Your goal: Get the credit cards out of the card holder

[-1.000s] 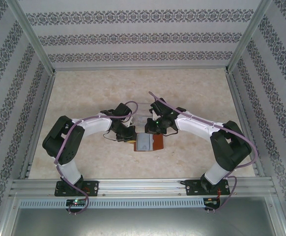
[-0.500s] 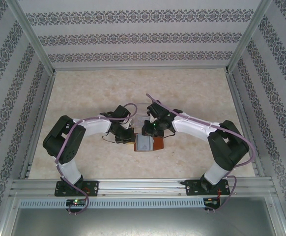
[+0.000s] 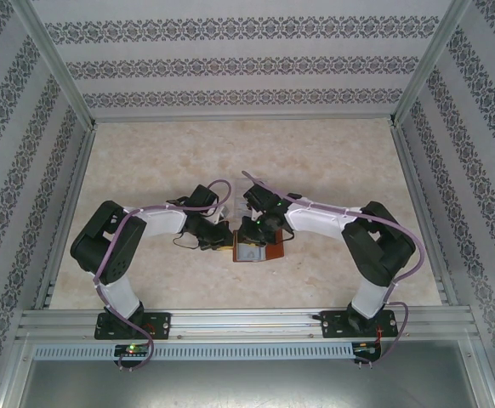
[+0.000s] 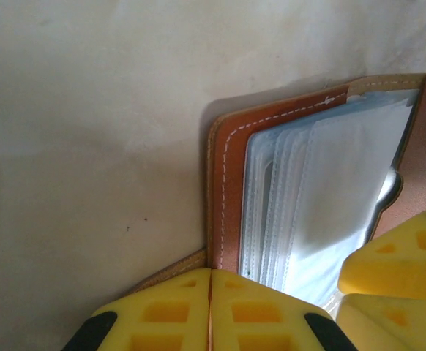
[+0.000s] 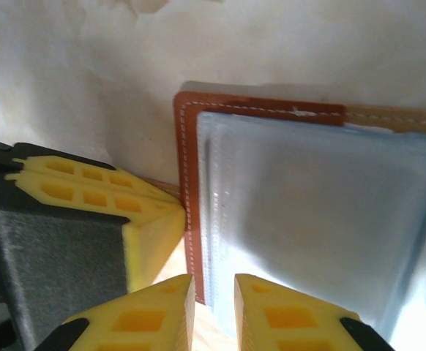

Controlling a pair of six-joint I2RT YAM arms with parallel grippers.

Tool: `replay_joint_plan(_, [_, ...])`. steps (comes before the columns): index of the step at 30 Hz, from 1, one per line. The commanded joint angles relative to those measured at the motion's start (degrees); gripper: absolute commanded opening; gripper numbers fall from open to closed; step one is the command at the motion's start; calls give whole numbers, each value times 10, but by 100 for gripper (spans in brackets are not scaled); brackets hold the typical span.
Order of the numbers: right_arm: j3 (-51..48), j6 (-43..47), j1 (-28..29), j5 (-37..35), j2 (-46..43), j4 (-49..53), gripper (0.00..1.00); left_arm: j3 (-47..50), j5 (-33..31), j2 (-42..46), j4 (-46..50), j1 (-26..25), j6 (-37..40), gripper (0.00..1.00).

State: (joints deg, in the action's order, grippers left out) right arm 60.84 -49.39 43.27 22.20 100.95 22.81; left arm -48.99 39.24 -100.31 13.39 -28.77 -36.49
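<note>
On the table (image 3: 145, 161), top view: the card holder (image 3: 251, 252) lies open between the arms; the right gripper (image 3: 257, 231) has swung in from the far side and now sits over it; the left gripper (image 3: 219, 240) sits at its left edge. Left wrist: jaws clenched on the cover's edge, it seems; bluish sleeves (image 4: 323, 197) fanned. Right wrist: jaws slightly parted and empty over the sleeves' edge, nearly shut a second ago; credit cards not discernible, none out; extraction looks about to start.
</note>
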Motion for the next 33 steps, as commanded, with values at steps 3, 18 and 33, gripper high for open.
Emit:
replay_joint_plan(3, [27,-12,11,12,25,-7,22,21,-9,-3,4,5,-3,8])
replay_joint_plan(18, [30,-7,12,-20,31,37,32,28,0,-3,-4,8,-5,8])
replay_joint_plan(33, [51,5,14,-88,29,123,37,29,1,1,2,12,-1,8])
